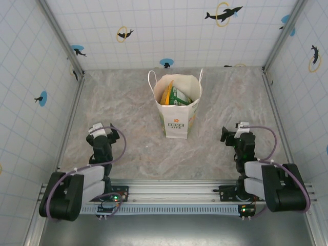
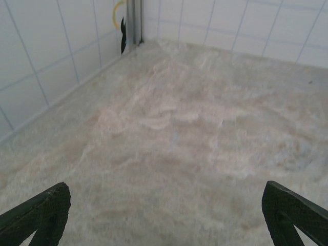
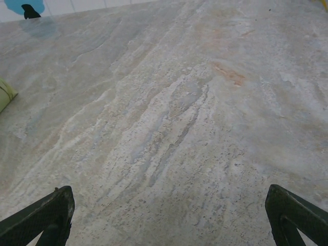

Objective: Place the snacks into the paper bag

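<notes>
Top external gives you the whole cell: marble-look table boxed in by white tiled walls w/ dolphin stickers. Both arms sit folded back at the near edge, left arm and right arm, well apart from the bag. The paper bag stands upright mid-table toward the back, mouth open, handles up, orange logo + dark lettering facing you. The left gripper points over bare tabletop to the near-left of the bag, not touching it; the right gripper does the same on the near-right. On the wrist cams, left gripper has jaws spread wide, dark fingertips at both bottom corners, just tabletop btw them, nothing held. The right gripper is likewise wide, holding nothing. The snacks are inside the bag: you can see yellow, orange and green packets at the mouth, count not readable. Right wrist catches a yellow-green sliver at its left margin, can't tell what.
</notes>
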